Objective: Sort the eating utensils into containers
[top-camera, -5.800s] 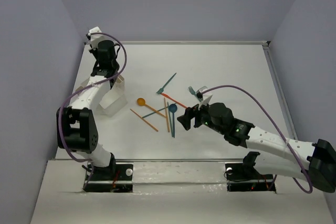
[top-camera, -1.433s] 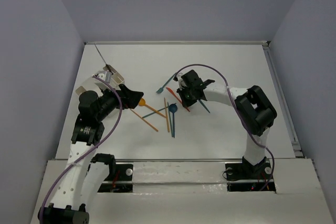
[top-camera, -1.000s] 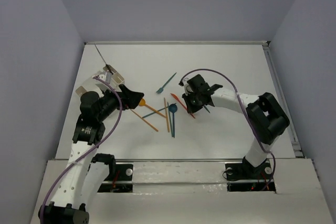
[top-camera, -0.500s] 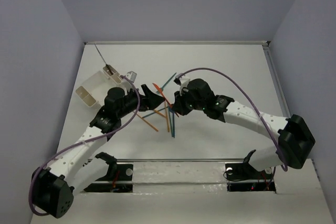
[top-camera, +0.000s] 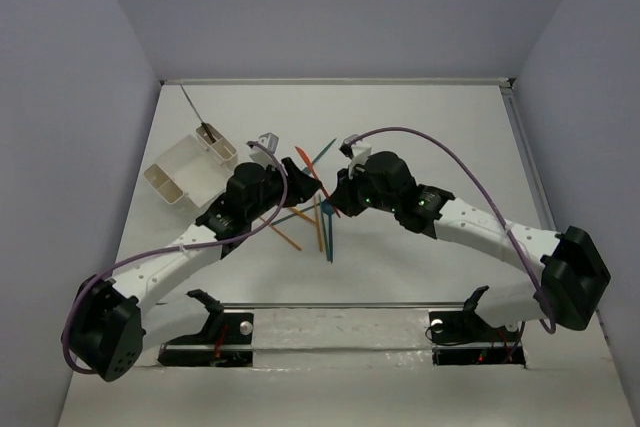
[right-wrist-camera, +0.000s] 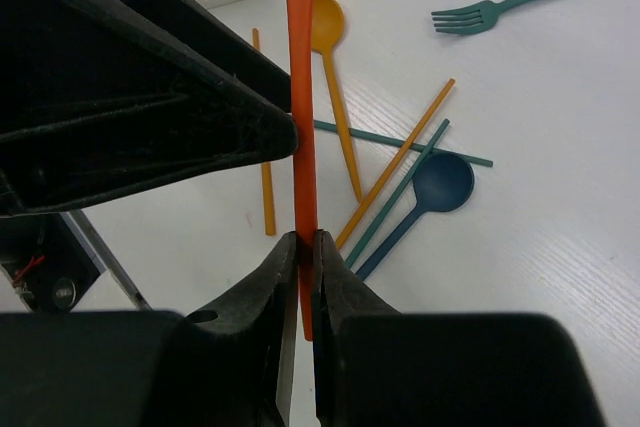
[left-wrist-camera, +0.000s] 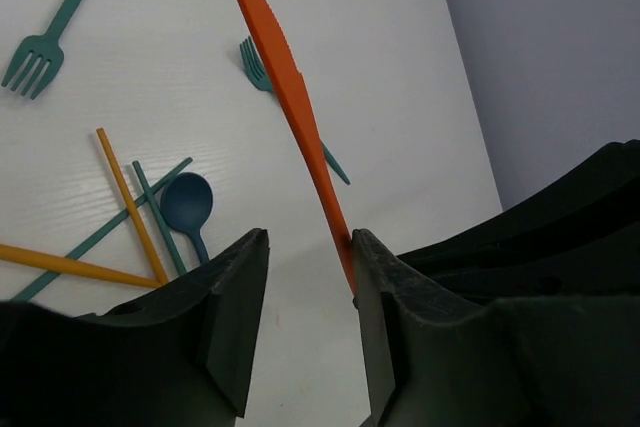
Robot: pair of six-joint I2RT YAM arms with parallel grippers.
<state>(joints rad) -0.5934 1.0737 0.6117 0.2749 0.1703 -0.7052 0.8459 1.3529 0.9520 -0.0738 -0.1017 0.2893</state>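
Note:
My right gripper is shut on the handle end of an orange-red knife and holds it above the table. The knife also passes between the fingers of my left gripper. Those fingers stand apart, and the knife rests against the right-hand one. Both grippers meet over the table's middle, the left one beside the right one. The white containers lie at the far left with a dark stick leaning out.
Loose on the table lie a teal fork, a second teal fork, a blue spoon, an orange spoon, orange sticks and a teal stick. Walls border the table on the left, far and right sides.
The right gripper carried the knife up and to the left. The left arm swung from beside the containers to the middle, and its jaws opened wider around the knife.

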